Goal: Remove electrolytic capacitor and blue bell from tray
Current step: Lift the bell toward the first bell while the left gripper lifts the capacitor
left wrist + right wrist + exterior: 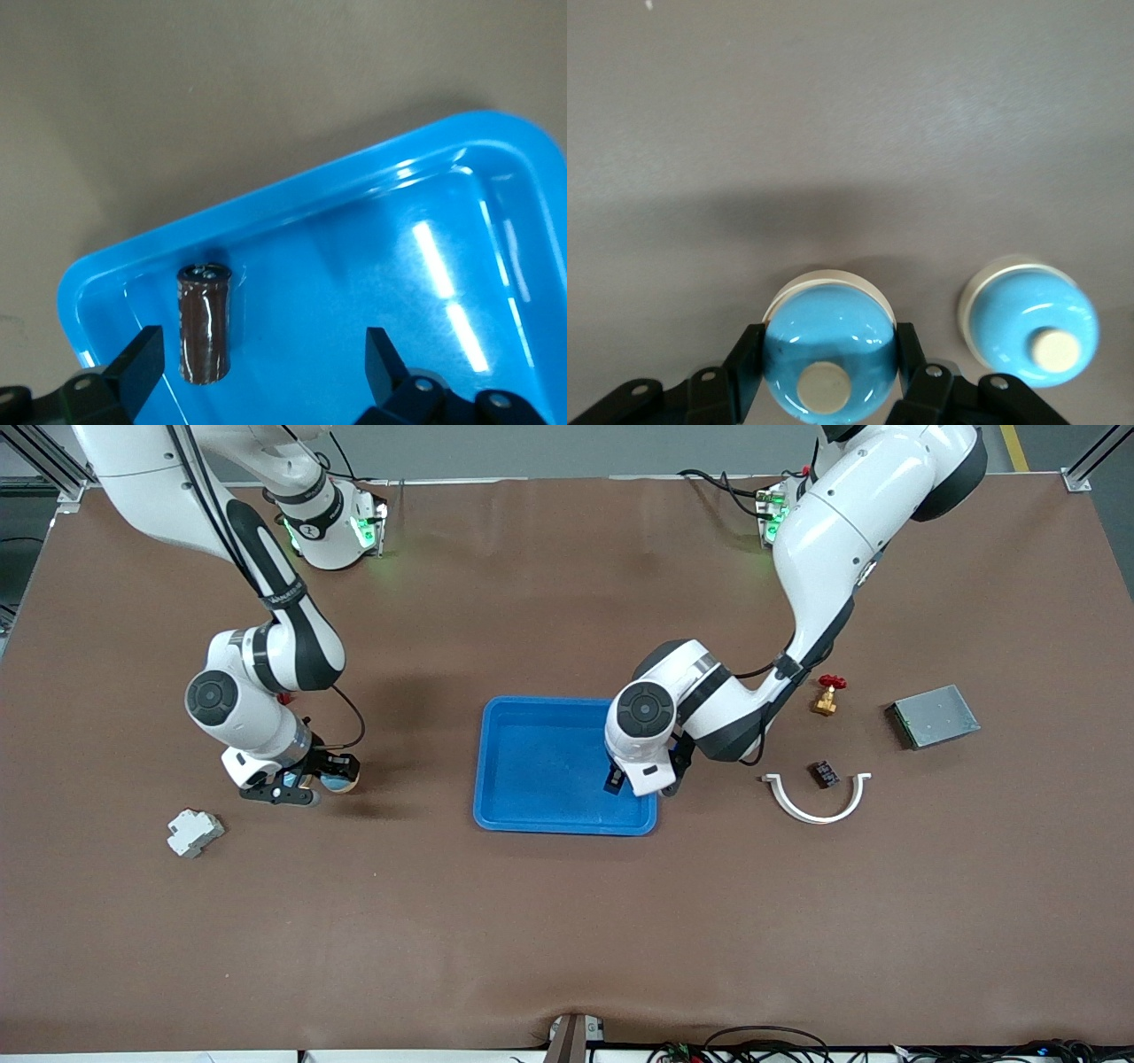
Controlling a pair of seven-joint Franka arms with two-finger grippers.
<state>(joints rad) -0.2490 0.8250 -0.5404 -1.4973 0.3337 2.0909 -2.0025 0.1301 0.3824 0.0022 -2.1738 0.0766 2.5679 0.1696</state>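
Left gripper (642, 784) (261, 363): released, fingers (137, 363) spread wide, low over the corner of the blue tray (567, 825) (266, 190) nearest the left arm's end and the front camera, at mid-frame in the front view. Nothing clamped. Between the spread fingers, close beside one of them: the brown capacitor (204, 323), lying on its side on the tray floor, near the tray wall.

Right gripper (283, 788) (828, 372): clenched on a blue bell (824, 350), fingers pressed against both sides of its dome, pale button on top facing the wrist camera. Low over the bare table, in the middle band of the front view toward the right arm's end, well apart from the tray. Just beside the held one, not touching it: a second blue bell (1029, 320) (341, 781), with a cream rim.

Farther out, lower in the frame than the right gripper: a white breaker block (195, 833). At the left arm's end: a brass valve (827, 701) with a red handle, a grey metal box (933, 716), a white half ring (817, 811) and, inside its curve, a small dark part (824, 773).
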